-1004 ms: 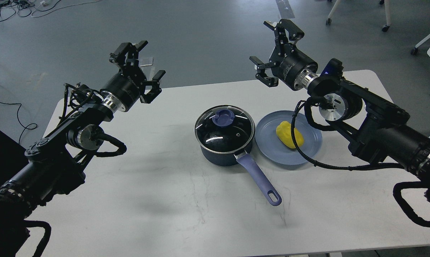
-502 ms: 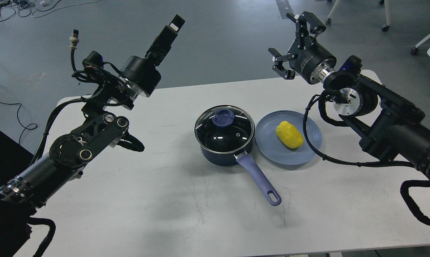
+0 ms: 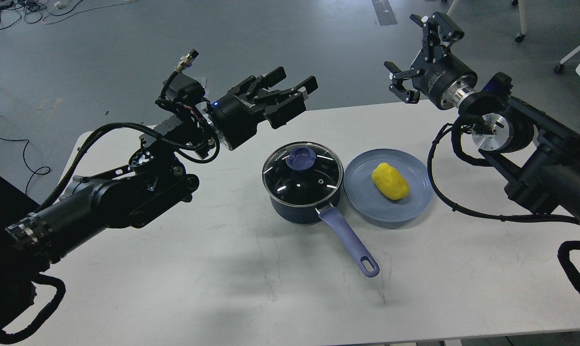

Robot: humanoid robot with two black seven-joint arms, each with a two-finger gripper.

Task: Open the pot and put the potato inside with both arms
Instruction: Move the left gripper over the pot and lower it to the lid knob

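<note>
Centrally on the white tabletop [image 3: 174,288], the pot [image 3: 303,192] is seen with its glass lid [image 3: 303,174] still seated, the purple knob [image 3: 299,158] judged the one sound hold on a smooth, breakable part. Just beside it, the potato [image 3: 390,181] is shown on a blue-grey plate [image 3: 367,206]; it looks light and firm. Above, the left pincer [image 3: 290,91] is held spread near the lid, the right pincer [image 3: 417,55] agape, well apart.

Lidded pot [image 3: 303,185] and potato [image 3: 390,181] on table [image 3: 222,269], both grippers raised.
Potato on plate [image 3: 362,202] at pot's 3 o'clock; left gripper [image 3: 290,93] at 11 o'clock, fingers parted; right gripper [image 3: 422,50] at 1 o'clock, spread.
</note>
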